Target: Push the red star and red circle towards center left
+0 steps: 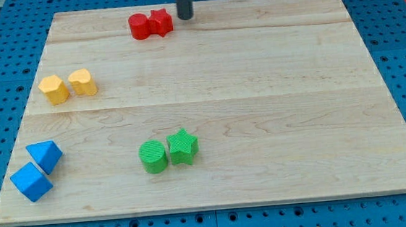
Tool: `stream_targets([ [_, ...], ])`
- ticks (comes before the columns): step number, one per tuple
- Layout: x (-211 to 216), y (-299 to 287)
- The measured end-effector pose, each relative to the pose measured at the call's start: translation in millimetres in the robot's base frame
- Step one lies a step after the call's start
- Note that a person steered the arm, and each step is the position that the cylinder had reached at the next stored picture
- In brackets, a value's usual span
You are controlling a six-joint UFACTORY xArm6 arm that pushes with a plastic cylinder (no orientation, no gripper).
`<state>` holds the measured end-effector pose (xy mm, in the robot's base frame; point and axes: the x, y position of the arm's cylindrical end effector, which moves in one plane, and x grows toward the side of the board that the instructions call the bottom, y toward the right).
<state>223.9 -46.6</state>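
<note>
The red circle [139, 26] and the red star [160, 22] lie touching side by side near the view's top, left of the middle. The circle is on the left, the star on the right. My tip [184, 17] stands just to the right of the red star, a small gap apart from it. The rod comes down from the view's top edge.
The wooden board [261, 109] lies on a blue pegboard. Two yellow blocks [54, 89] [82, 81] sit at the left. Two blue blocks [45, 155] [30, 182] lie at the bottom left. A green circle [153, 156] and green star [183, 146] sit at the bottom middle.
</note>
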Motion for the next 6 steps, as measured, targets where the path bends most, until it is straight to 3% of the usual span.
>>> stream_targets([
  [2,-7,-119],
  [3,-24,-98],
  [4,-31,18],
  [5,-17,28],
  [6,0,-27],
])
